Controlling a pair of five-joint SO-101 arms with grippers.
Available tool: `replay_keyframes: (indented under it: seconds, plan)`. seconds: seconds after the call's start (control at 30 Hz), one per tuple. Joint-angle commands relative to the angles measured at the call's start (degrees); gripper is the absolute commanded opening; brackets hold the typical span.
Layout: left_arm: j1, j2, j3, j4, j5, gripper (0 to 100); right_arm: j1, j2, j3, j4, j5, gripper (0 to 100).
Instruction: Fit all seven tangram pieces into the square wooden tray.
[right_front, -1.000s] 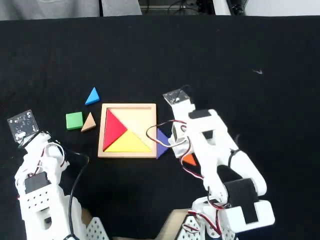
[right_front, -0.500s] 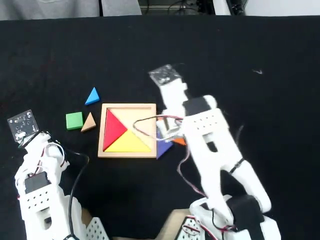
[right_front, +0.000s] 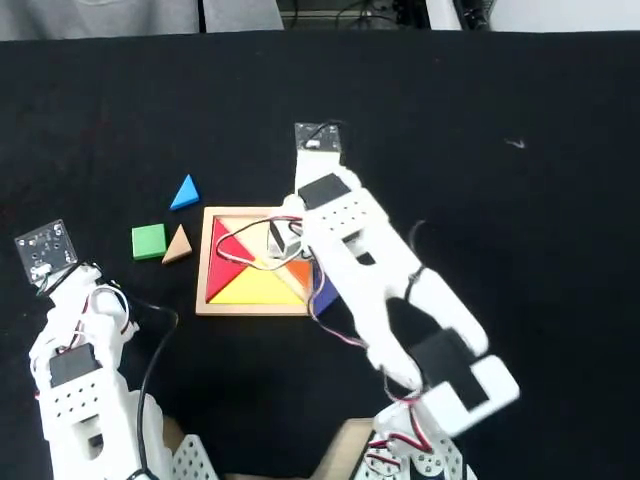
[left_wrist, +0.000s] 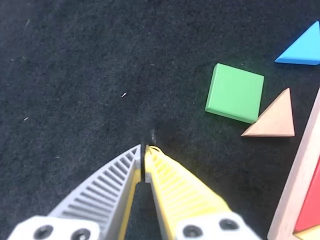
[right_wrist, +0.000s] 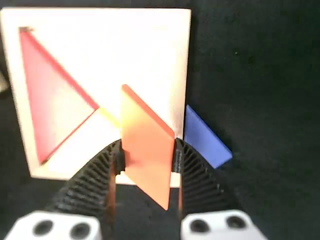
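My right gripper (right_wrist: 147, 149) is clamping the orange piece (right_wrist: 145, 125) above the tray (right_wrist: 100, 15); my left gripper (left_wrist: 144, 151) is sitting with its fingers together.

Painted wood on napped cloth, with moulded plastic arms.

The table (left_wrist: 75, 60) wears a matt black cloth, slightly fuzzy and flecked with pale lint. The square wooden tray (right_wrist: 100, 14) is pale, unpainted and smooth, as is the tan triangle (left_wrist: 274, 120). The green square (left_wrist: 235, 92), light blue triangle (left_wrist: 302, 47), red triangle (right_wrist: 50, 100) and orange parallelogram (right_wrist: 146, 125) carry smooth, even paint with a soft sheen. The right gripper (right_wrist: 147, 146) has black ribbed plastic fingers (right_wrist: 95, 182). The left gripper (left_wrist: 144, 150) has one grey and one yellow. The left arm (right_front: 70, 400) and right arm (right_front: 370, 280) are white plastic.
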Motion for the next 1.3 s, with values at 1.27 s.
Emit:
replay_keyframes:
  seconds: [1.27]
  plan:
    - [0.8, -0.9, -0.9, -1.1, 0.4, 3, -4.9, 2.3, -3.8, 3.0, 7.4, 13.0]
